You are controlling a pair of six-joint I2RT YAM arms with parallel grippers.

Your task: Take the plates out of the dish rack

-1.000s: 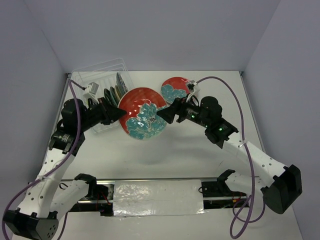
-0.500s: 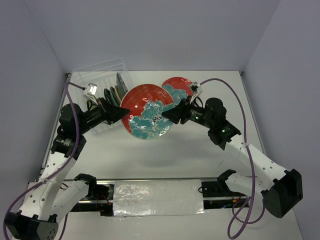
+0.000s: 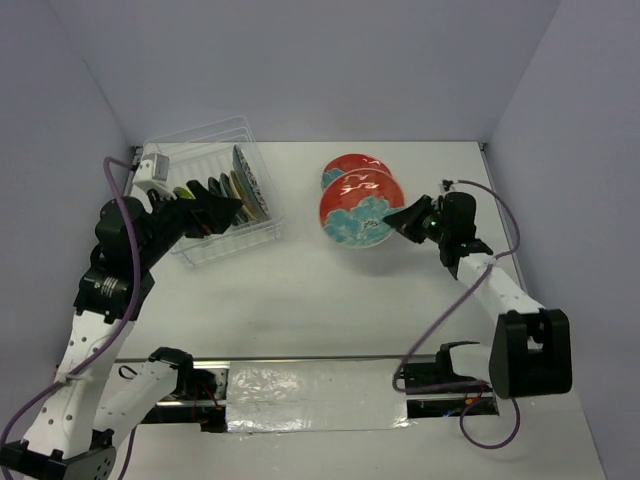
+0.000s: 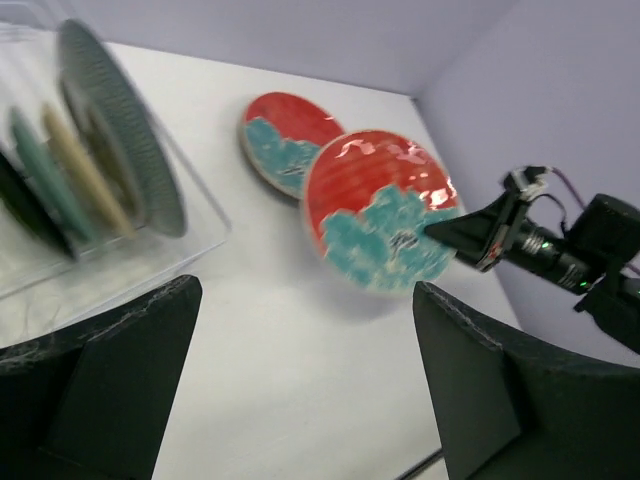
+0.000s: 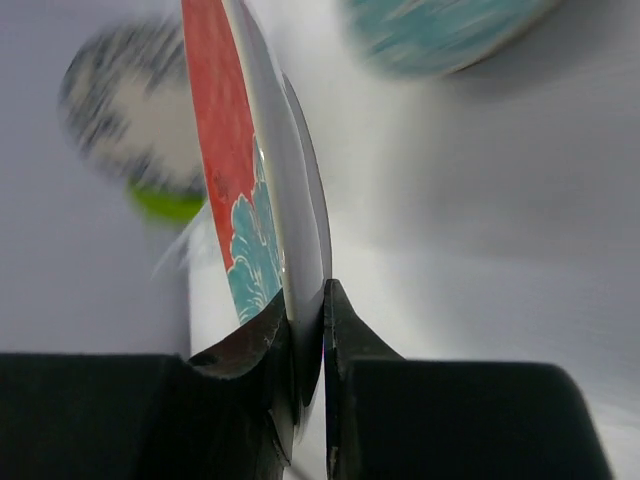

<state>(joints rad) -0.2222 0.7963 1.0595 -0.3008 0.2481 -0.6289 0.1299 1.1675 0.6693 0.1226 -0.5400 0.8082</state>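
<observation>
At about two o'clock on the table [image 3: 300, 290], as the overhead camera sees it, my right gripper [image 3: 405, 218] is pinched down on the rim of a red plate [image 3: 360, 213] with a teal flower pattern. From my right wrist the grip is plain: both fingers [image 5: 345, 345] press the plate's edge from either side, and the plate rises edge-on from between them. It is tilted, its painted face showing to the overhead camera. I cannot tell whether its lower edge touches the table. Just behind it, toward twelve o'clock, a second red plate [image 3: 345, 168] of the same pattern lies flat on the table. The held one overlaps its near edge in the overhead view, and I cannot say whether they touch.

At ten o'clock on the table sits the dish rack [image 3: 205, 160], clear plastic, with the standing plates [image 3: 243, 182] on edge in its slots. A blue-rimmed one is at the three o'clock end of the row, then a tan one, a green one and darker ones toward nine o'clock. My left gripper [image 3: 228, 210] hangs over the rack's near side, by the row, jaws spread wide with nothing between them. In my left wrist view its two fingers [image 4: 110, 380] sit at opposite sides of the frame, with bare table between.
</observation>
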